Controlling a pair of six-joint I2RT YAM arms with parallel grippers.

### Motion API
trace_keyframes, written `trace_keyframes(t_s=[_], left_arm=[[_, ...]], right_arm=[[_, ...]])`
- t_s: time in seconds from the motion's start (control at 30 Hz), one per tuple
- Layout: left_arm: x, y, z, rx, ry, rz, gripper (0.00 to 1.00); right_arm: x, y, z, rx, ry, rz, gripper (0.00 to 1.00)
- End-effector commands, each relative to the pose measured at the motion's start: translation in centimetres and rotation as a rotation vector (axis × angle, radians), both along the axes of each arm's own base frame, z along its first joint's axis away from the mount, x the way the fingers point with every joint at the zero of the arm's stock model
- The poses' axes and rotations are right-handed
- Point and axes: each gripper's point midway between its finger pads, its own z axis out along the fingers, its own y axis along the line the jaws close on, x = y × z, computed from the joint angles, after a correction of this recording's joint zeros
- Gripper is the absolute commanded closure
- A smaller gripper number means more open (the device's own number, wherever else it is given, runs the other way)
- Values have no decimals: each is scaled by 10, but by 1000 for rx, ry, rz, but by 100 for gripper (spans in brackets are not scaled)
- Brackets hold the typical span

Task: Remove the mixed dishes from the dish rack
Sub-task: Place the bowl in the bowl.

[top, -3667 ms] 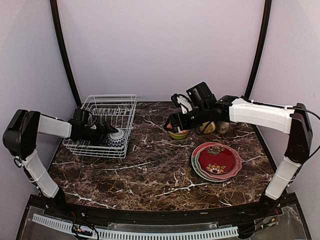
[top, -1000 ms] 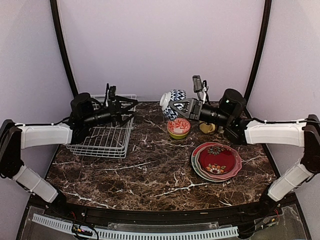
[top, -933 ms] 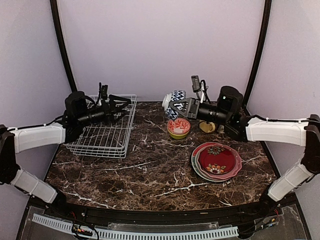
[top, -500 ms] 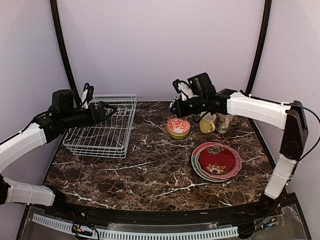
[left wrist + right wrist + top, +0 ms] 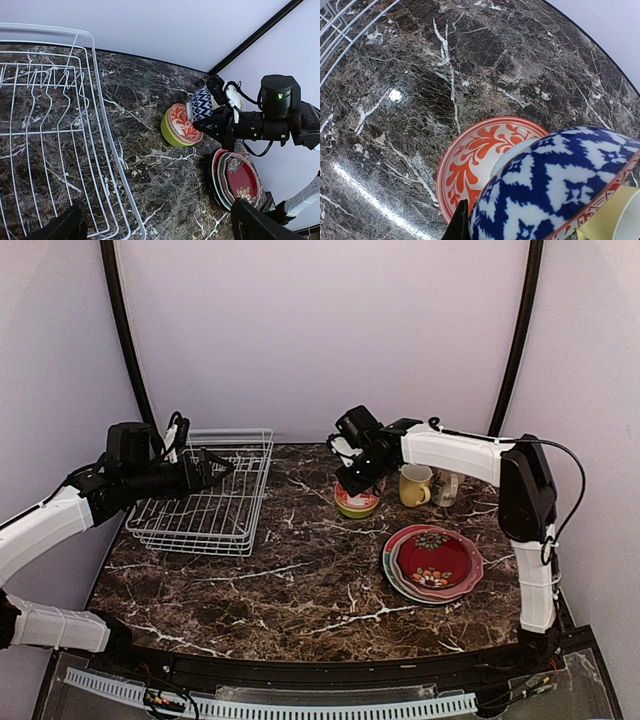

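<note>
Lowered since half a second ago, the right claw (image 5: 354, 473) hangs just above the nested bowls at 12 o'clock on the bench (image 5: 300, 580), clenched on the blue-and-white zigzag bowl (image 5: 555, 185). That bowl tilts over the red-and-white bowl (image 5: 480, 155), which sits inside the lime-green bowl (image 5: 169, 136); whether they touch cannot be told. The left claw (image 5: 212, 469) gapes, released, over the white wire dish rack (image 5: 205, 510) at 9 o'clock. A yellow mug (image 5: 414, 485) stands at 1 o'clock, with red floral plates (image 5: 433, 562) at 4 o'clock.
</note>
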Motion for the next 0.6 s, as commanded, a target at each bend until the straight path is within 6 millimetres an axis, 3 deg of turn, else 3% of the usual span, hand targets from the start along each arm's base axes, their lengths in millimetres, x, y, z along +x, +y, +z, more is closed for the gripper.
trace_keyframes(t_s=[0.0,0.2,0.33,0.47,0.57], left_arm=[[-3,1,5,4,-10,-3,1],[-5,2,11,2,-21,-3,1],[-6,4,18,11,-38,0,1],[-7,9,31,34,-67,13,1],[-9,14,39,63,-85,27,1]], right_arm=[[7,6,5,-59,-43,24,95],[10,2,-7,-110,-26,1,91],[11,-1,-9,-134,-18,-12,76],[9,-1,7,-104,-26,-26,60],[3,-6,34,-60,-51,-46,46]])
